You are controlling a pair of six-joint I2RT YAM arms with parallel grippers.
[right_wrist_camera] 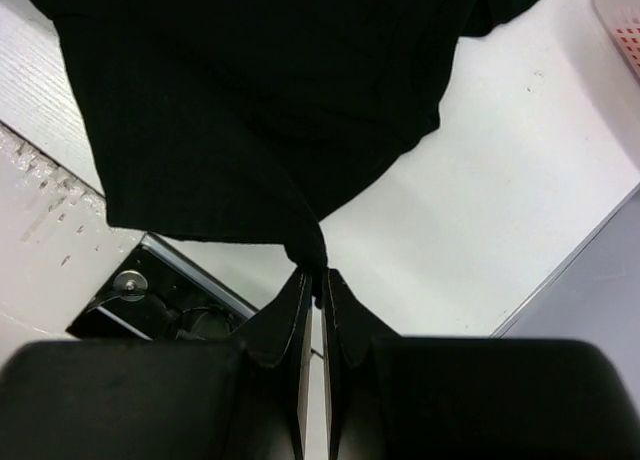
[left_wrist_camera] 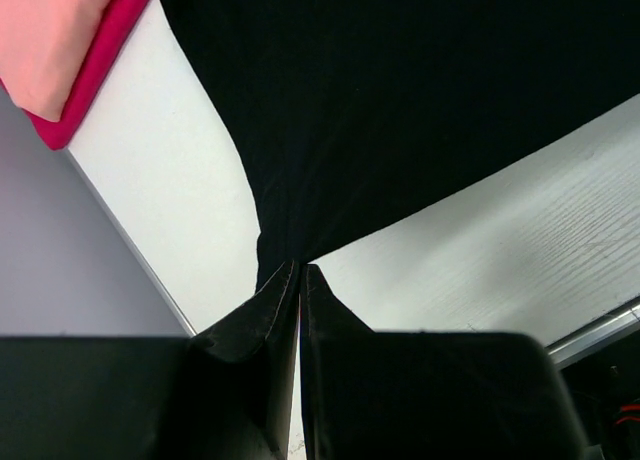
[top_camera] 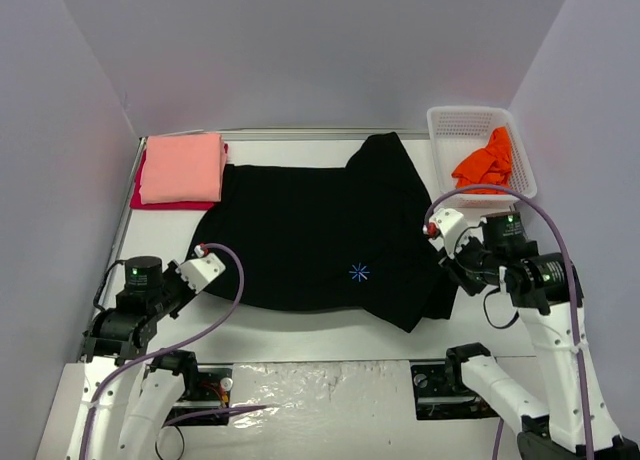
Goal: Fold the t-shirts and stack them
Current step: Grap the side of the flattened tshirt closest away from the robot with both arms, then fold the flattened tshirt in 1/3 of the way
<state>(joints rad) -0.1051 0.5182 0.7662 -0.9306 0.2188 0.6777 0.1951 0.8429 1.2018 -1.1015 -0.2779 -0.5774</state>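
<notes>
A large black t-shirt [top_camera: 320,230] lies spread across the middle of the table. My left gripper [top_camera: 220,263] is shut on its near left edge; in the left wrist view the jaws [left_wrist_camera: 301,268] pinch a bunched point of the black cloth [left_wrist_camera: 400,100]. My right gripper [top_camera: 446,267] is shut on the shirt's near right edge, and the cloth [right_wrist_camera: 250,100] hangs from its closed tips [right_wrist_camera: 317,275]. A folded salmon-pink t-shirt [top_camera: 182,167] rests on a folded red one [top_camera: 150,198] at the back left. A bright orange t-shirt [top_camera: 487,160] lies crumpled in the basket.
A white mesh basket [top_camera: 440,130] stands at the back right corner. Grey walls close in the table on the left, back and right. The arm bases and their cables [top_camera: 230,280] sit along the near edge.
</notes>
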